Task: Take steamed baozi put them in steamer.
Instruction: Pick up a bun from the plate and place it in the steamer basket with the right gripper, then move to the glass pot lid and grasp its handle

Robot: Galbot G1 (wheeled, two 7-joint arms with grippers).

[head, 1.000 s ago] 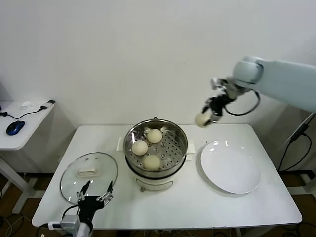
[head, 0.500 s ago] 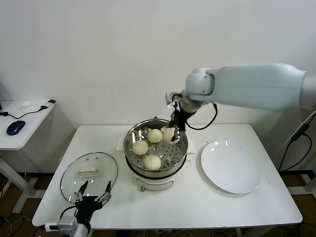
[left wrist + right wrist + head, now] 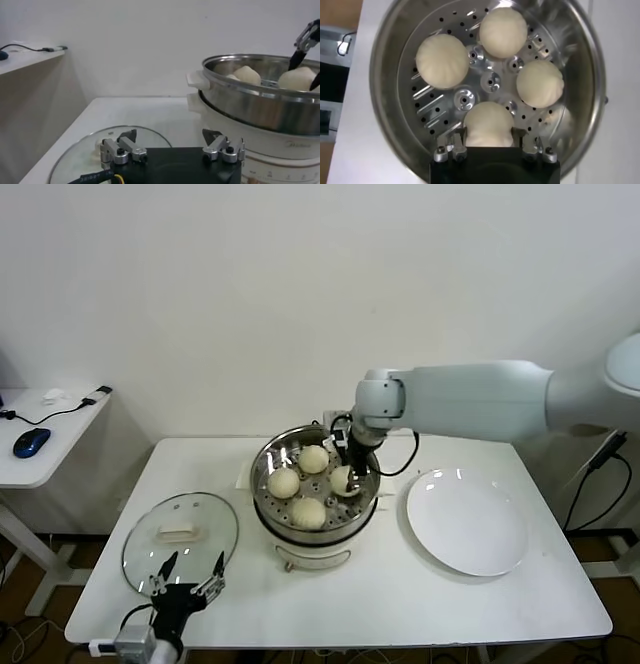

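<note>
The steamer (image 3: 316,529) stands mid-table on its white base. Three baozi lie on its perforated tray (image 3: 490,80): one at the back (image 3: 313,459), one on the left (image 3: 283,482), one at the front (image 3: 307,512). My right gripper (image 3: 345,475) reaches down into the pot's right side and is shut on a fourth baozi (image 3: 343,480), low over the tray. In the right wrist view this baozi (image 3: 489,125) sits between the fingers (image 3: 458,139). My left gripper (image 3: 186,582) is open and empty at the table's near-left edge, by the glass lid.
A round glass lid (image 3: 180,536) with a white handle lies left of the steamer. A bare white plate (image 3: 467,524) lies to its right. A side desk (image 3: 45,434) with a blue mouse stands at far left.
My right arm swung left from above the plate's far side and came down into the steamer, carrying the baozi. The left arm stayed near the lid.
</note>
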